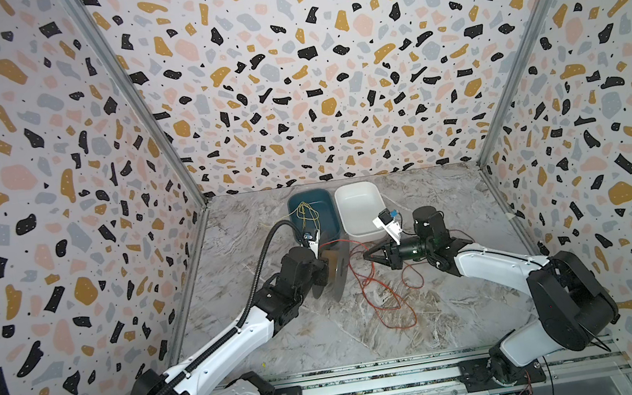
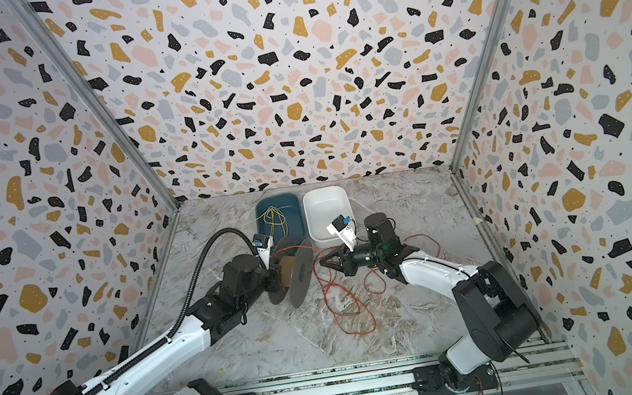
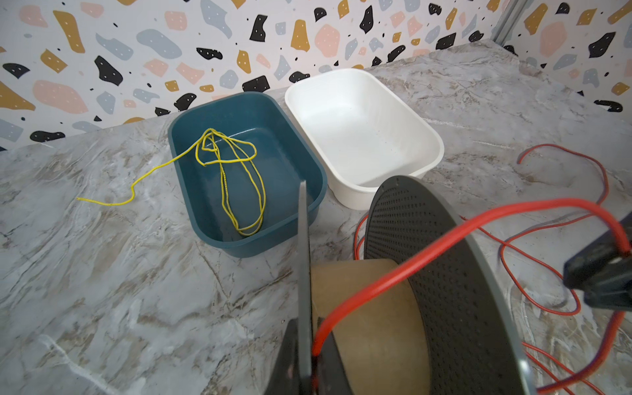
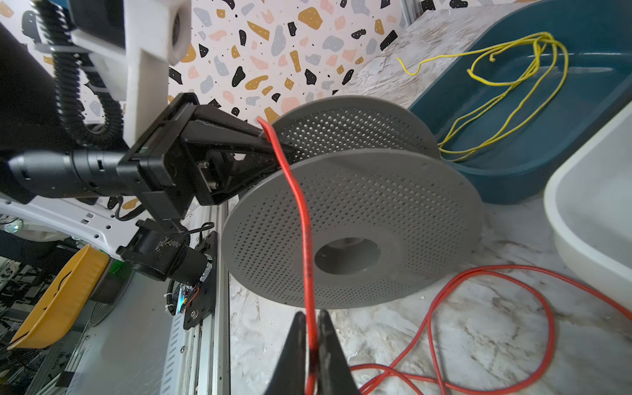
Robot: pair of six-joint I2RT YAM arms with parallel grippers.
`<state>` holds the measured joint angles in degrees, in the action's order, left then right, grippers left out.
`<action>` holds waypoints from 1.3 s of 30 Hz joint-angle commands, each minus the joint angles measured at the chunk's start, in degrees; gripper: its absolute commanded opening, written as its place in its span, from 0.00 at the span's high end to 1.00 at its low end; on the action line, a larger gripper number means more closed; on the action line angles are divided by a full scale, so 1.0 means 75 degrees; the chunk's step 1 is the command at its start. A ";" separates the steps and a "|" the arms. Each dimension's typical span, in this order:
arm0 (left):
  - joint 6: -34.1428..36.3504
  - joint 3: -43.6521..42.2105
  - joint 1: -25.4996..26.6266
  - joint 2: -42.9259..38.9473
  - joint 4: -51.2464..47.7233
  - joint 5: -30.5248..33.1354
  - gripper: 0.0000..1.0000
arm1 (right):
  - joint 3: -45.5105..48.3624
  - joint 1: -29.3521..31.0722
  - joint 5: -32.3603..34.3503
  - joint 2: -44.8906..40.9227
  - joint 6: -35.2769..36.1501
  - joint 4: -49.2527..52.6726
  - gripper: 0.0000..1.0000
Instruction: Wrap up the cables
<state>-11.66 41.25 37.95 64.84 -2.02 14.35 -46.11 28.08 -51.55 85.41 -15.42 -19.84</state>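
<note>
Fingers [image 3: 287, 362] of the left gripper [image 3: 307, 342], left wrist view: clenched on the near flange of the spool [image 3: 444, 290], pinning the end of the red cable [image 3: 547, 204] against it. Rises from that clamp across the cardboard core, then arches over the perforated flange's rim and off sideways.

Right wrist view: fingers [image 4: 294, 352] of the right gripper [image 4: 311, 313] close on either side of the same strand. Pinching or merely guiding, cannot tell. Runs straight from there, across the flange face, to the left clamp.

Both top views: spool on edge, on or just above the table [image 1: 326, 344], axle level and pointing from arm to arm. Lies, in its held stretch, along that same line. Sprawls otherwise in overlapping loops toward the near edge.

Likely trouble: rides the rim instead of dropping into the channel, so may slide off at the first turn. May snag at the crossed loops. May be dragged out of the clamp by a hard pull.
</note>
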 commanded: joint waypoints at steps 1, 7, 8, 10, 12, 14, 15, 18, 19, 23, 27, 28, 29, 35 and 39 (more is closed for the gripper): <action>-0.0203 0.0457 0.0014 -0.0096 0.0133 0.0200 1.00 | -0.0373 -0.0040 0.0110 -0.0120 0.0142 0.0259 0.74; -0.0309 0.0850 0.0014 -0.0264 -0.0451 0.0358 1.00 | -0.0479 0.0038 0.0237 -0.0374 0.0351 0.0657 0.39; -0.0318 0.0966 0.0014 -0.0281 -0.0588 0.0386 1.00 | -0.0464 0.0086 0.0325 -0.0482 0.0411 0.0708 0.37; -0.0336 0.1215 0.0014 -0.0281 -0.0898 0.0447 1.00 | -0.0383 0.0185 0.0513 -0.0674 0.0491 0.0781 0.32; -0.0353 0.1586 0.0014 -0.0206 -0.1343 0.0450 1.00 | -0.0262 0.0339 0.0862 -0.0913 0.0603 0.0885 0.30; -0.0382 0.1998 0.0012 -0.0108 -0.1774 0.0487 1.00 | -0.0064 0.0560 0.1353 -0.1174 0.0684 0.0885 0.27; -0.0387 0.2233 0.0014 -0.0042 -0.2016 0.0475 1.00 | 0.0024 0.0706 0.1665 -0.1324 0.0744 0.0950 0.26; -0.0350 0.2866 0.0013 0.0169 -0.2746 0.0535 1.00 | 0.0574 0.1274 0.2745 -0.1815 0.0809 0.0679 0.21; -0.0334 0.3028 0.0002 0.0241 -0.2894 0.0576 1.00 | 0.0791 0.1423 0.3101 -0.1965 0.0776 0.0431 0.20; -0.0508 0.3859 -0.0056 0.0485 -0.3684 0.0527 1.00 | 0.1565 0.1816 0.4153 -0.2480 0.0717 -0.0359 0.16; -0.0775 0.4467 -0.0104 0.0618 -0.4305 0.0469 1.00 | 0.2137 0.1858 0.4622 -0.2868 0.0865 -0.0952 0.19; -0.0811 0.4596 -0.0115 0.0636 -0.4460 0.0445 1.00 | 0.2261 0.1858 0.4657 -0.2932 0.0934 -0.1124 0.21; -0.0863 0.4693 -0.0126 0.0648 -0.4580 0.0394 1.00 | 0.2394 0.1870 0.4676 -0.2966 0.1034 -0.1313 0.23; -0.1196 0.5289 -0.0268 0.0718 -0.5267 0.0047 1.00 | 0.2831 0.2087 0.4898 -0.2516 0.1720 -0.2723 0.31; -0.1211 0.5539 -0.0348 0.0730 -0.5534 -0.0127 1.00 | 0.2706 0.2323 0.5026 -0.1989 0.2195 -0.3121 0.29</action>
<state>-19.27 79.70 35.88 71.00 -44.03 14.96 -24.91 44.56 -15.35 68.88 -3.03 -37.60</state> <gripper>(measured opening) 0.057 0.706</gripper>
